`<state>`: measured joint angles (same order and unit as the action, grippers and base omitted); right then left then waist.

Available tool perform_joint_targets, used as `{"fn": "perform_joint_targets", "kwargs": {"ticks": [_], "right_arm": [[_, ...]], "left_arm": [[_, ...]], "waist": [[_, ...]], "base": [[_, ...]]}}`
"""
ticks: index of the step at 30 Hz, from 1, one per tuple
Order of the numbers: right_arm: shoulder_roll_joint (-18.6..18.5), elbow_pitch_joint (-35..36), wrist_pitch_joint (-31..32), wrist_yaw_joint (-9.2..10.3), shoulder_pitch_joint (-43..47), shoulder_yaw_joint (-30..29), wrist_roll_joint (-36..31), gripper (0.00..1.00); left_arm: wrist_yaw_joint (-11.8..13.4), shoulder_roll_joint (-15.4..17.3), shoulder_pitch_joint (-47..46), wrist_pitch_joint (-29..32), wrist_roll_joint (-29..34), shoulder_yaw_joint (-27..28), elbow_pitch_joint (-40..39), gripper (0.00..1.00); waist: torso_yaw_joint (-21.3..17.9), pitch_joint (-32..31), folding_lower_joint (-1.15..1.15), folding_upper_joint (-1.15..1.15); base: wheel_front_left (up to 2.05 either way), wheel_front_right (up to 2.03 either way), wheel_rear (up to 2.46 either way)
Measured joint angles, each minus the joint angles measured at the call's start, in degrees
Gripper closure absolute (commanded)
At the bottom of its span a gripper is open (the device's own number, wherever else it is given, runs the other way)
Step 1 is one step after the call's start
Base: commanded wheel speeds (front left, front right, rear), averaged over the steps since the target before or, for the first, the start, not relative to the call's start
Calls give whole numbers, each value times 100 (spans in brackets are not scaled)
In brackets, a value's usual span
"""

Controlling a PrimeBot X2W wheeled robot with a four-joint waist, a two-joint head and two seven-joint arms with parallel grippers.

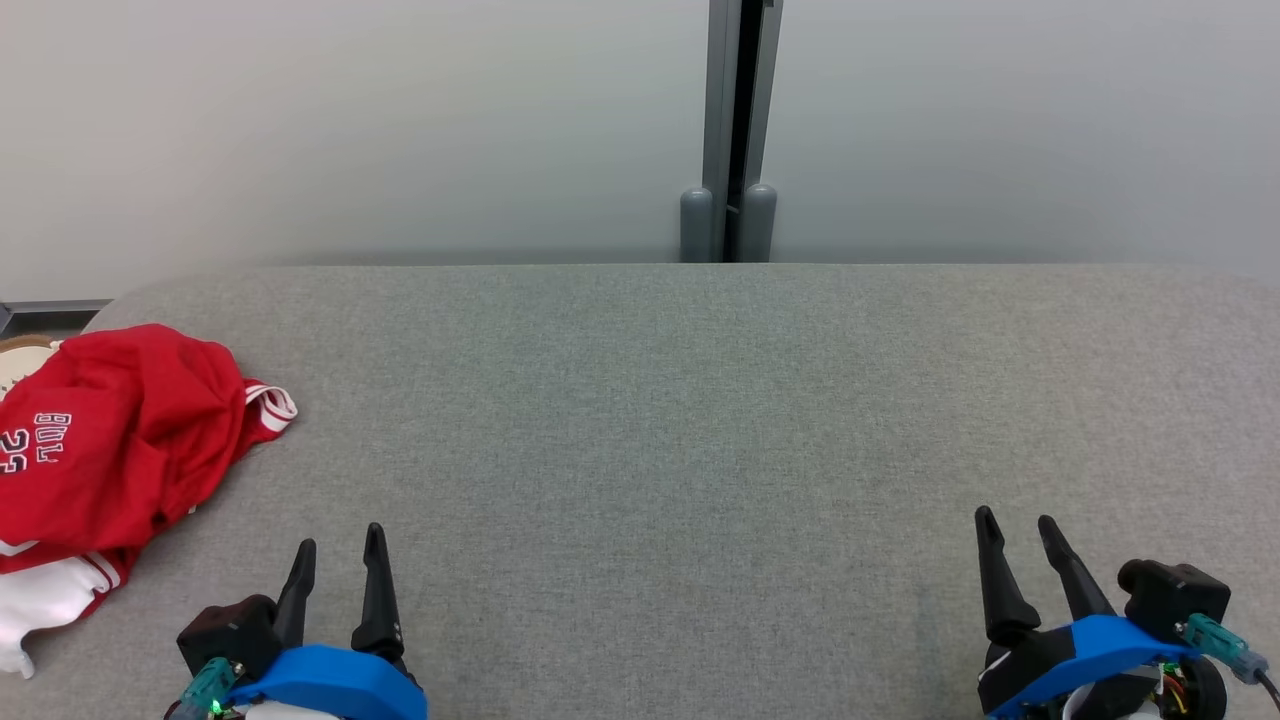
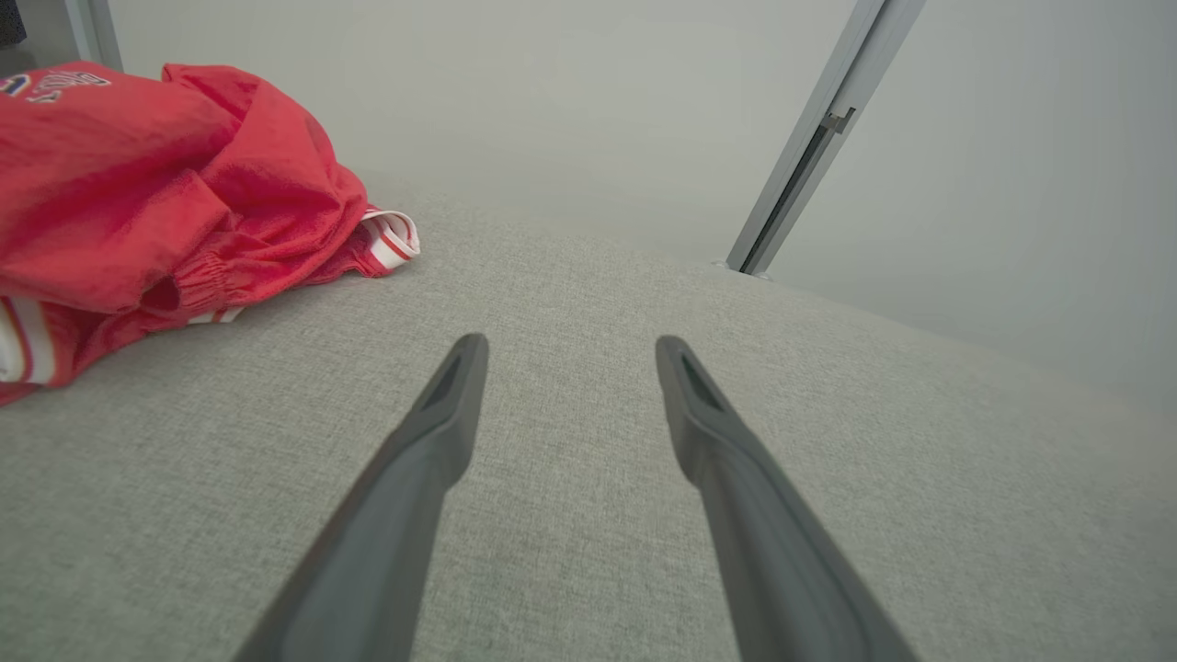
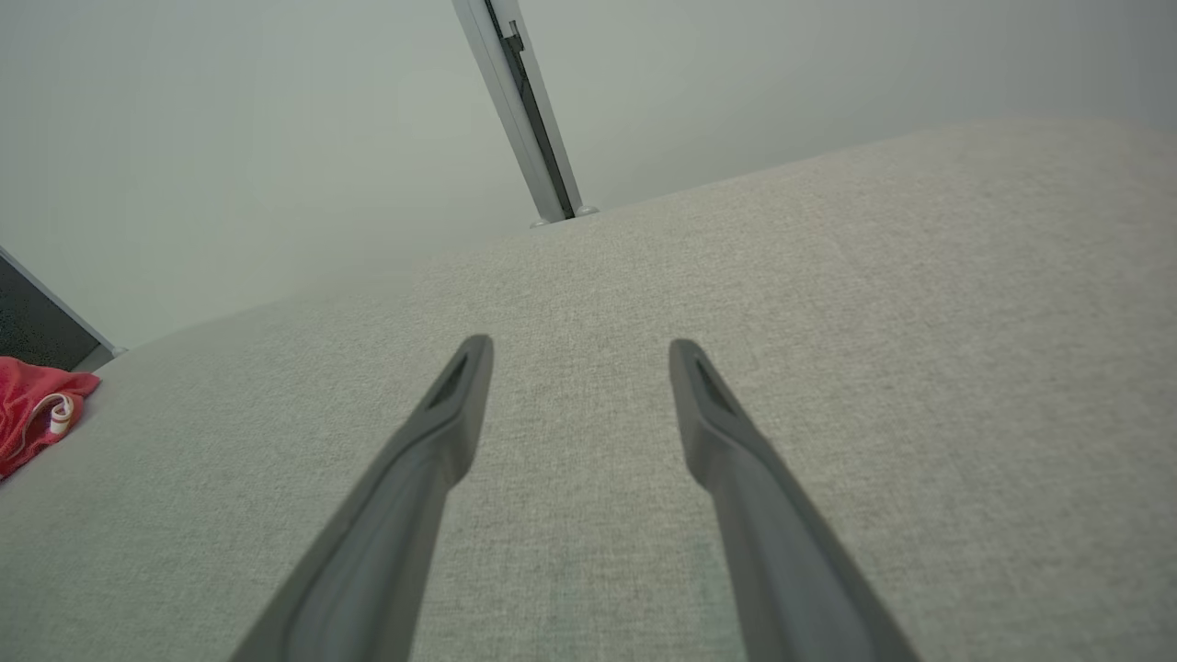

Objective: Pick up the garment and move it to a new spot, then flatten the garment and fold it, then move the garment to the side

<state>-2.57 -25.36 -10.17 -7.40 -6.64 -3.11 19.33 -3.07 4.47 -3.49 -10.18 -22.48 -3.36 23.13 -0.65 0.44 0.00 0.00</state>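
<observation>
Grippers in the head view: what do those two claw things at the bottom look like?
The left gripper and right gripper each have two long, dark fingers tapering to narrow tips. Behind them sits a bright blue curved cover and a black boxy module with a teal plug. Thin red and yellow wires show by the right one.

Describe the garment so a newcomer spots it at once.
Start at the grey cloth-covered table; look to its left end, beyond the left gripper. The garment lies crumpled there: bright red with white lettering and red-and-white striped trim, unlike the plain grey around it.
</observation>
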Motion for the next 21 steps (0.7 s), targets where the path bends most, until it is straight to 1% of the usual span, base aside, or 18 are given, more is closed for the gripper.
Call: {"fn": "perform_joint_targets", "kwargs": {"ticks": [12,21], "right_arm": [[-3,-113,-149,-1,1,8,-644,0],[-7,-45,-253,-8,-2,-4,-996,0]], "left_arm": [[4,13,74,-154,693,-57,109,0],[41,0,100,-256,1068,15,82,0]], "waist": [[-24,10,0,0],[-8,13,0,0]], "base": [[0,0,0],[0,0,0]]}}
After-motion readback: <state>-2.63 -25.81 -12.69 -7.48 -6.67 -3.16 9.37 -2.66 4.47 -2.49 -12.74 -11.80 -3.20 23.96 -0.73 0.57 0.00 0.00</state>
